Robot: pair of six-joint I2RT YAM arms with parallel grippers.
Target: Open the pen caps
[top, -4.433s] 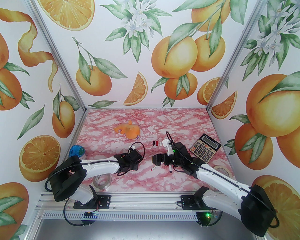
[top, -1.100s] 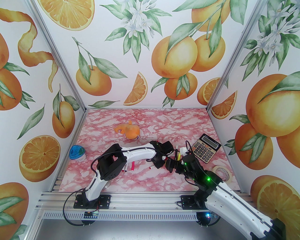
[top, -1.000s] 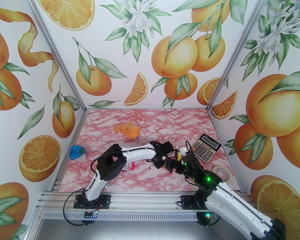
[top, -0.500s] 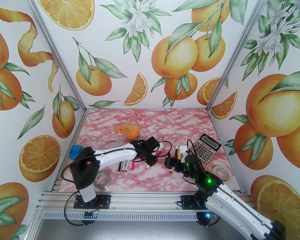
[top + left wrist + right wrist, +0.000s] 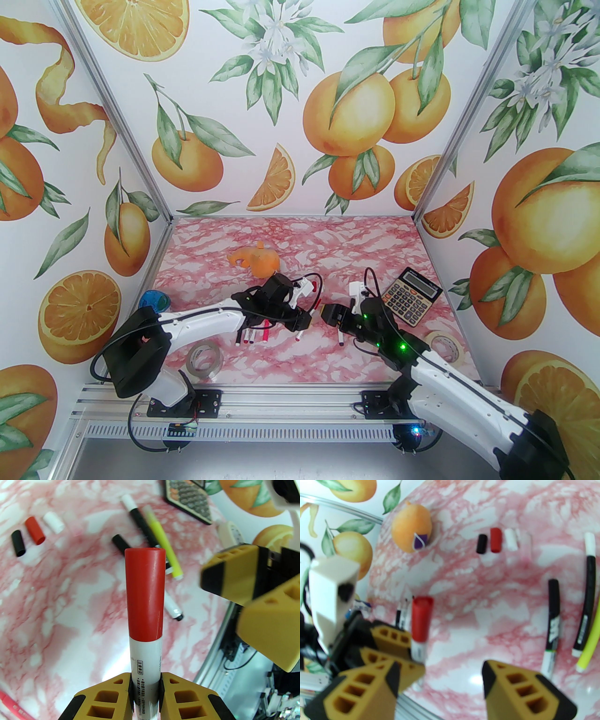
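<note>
- The left gripper (image 5: 145, 691) clamps the pen (image 5: 145, 658) by its white barrel; the right gripper (image 5: 440, 671) stands open, empty.
- The red cap (image 5: 144, 592) looks light, rigid, slippery; grasp mid-length, pull axially.

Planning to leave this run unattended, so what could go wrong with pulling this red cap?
1. The red cap sits off-centre ahead of the right gripper, whose jaws are open; closing could miss it or knock it sideways.
2. The left gripper pinches only the white pen barrel; a hard pull might slide it out instead of freeing the cap.
</note>
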